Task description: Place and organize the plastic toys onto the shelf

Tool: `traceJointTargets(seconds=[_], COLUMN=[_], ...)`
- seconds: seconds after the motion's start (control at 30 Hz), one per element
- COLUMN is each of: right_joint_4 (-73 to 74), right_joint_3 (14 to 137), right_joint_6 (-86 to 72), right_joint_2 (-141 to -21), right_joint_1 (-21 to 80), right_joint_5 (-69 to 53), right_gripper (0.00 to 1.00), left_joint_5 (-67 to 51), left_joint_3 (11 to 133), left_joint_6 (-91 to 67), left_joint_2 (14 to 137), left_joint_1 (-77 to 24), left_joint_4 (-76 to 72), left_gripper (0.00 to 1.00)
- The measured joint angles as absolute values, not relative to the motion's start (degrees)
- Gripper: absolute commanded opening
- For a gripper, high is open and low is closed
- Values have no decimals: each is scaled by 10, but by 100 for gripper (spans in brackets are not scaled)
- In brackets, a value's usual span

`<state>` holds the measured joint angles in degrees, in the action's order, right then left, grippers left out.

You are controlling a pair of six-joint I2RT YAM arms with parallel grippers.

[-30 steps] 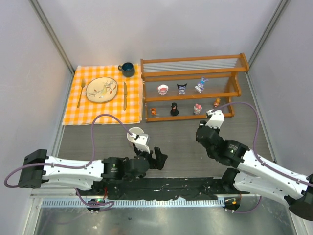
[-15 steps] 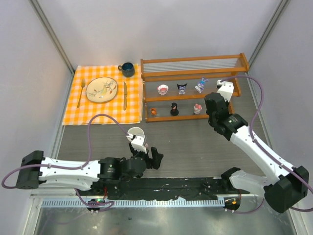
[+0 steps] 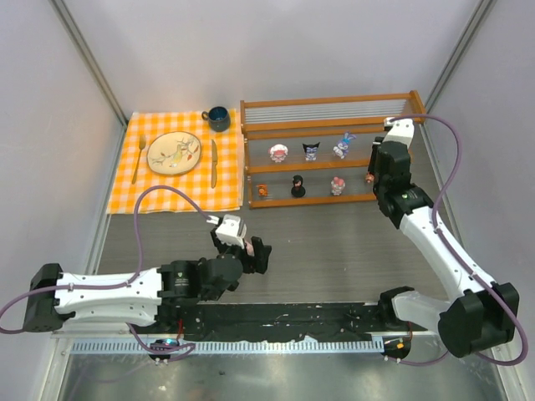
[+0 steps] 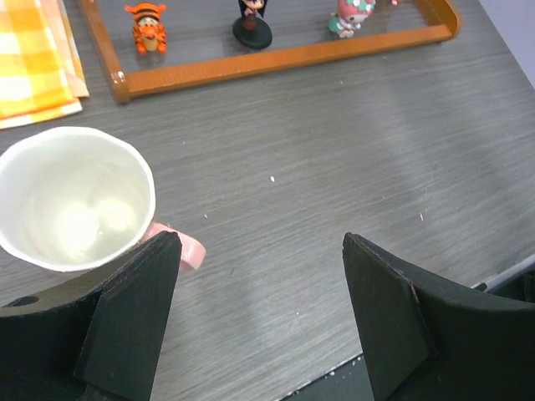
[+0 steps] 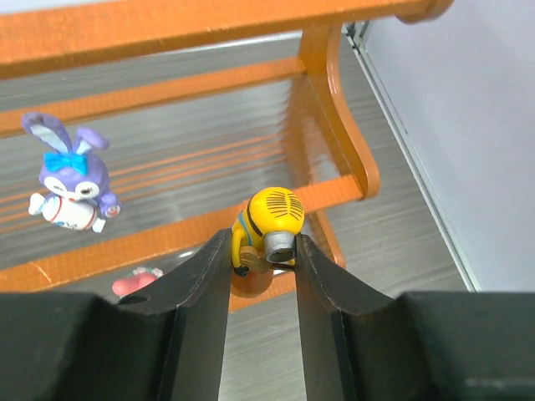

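While your right gripper (image 5: 263, 251) reaches in at the right end of the shelf (image 3: 326, 102), its two fingers are clamped on the yellow figurine (image 5: 272, 221), one on each side of it. That toy is just beside the shelf's right end post and over the front rail of the lower tier. You cannot tell from these views how high it is, or whether it rests on the rail or hangs clear of it.

On the shelf's upper tier you have three toys standing apart from one another. A pink-white figurine (image 3: 278, 152) is toward the left, a dark figurine (image 3: 311, 150) is in the middle, and a purple-blue bunny (image 3: 343, 148) is toward the right, nearest the held toy. On the lower tier an orange tiger (image 3: 262, 191) stands at the left end. A black figurine (image 3: 298, 185) comes next, and a pink figurine (image 3: 338, 185) stands further right.

Your left gripper (image 4: 261, 242) hangs over the table (image 4: 351, 142) in front of the shelf's left half, well apart from it. Its fingers are spread wide with nothing between them. A white mug (image 4: 71, 200) with a pink handle stands upright just beside one finger, outside the jaws, and you cannot tell whether they touch.

An orange checked cloth (image 3: 150, 188) lies to the left of the shelf, close to its left end.
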<state>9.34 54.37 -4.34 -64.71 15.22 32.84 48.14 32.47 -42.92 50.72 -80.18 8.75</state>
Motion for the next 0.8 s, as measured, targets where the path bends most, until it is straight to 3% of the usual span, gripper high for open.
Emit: traceJointTargets(seconds=[0.33, 0.8], right_joint_4=[-35, -170], right_joint_3=[496, 478], right_joint_6=[47, 140], right_joint_2=[-696, -743], right_joint_1=[120, 117], right_joint_5=[243, 250], right_gripper=[1, 1], left_joint_5=[445, 376], left_joint_3=[358, 358], left_joint_6=[-385, -366], left_joint_2=[548, 572], left_joint_1=[-746, -669], left_joint_4=[84, 55], left_gripper=[83, 83])
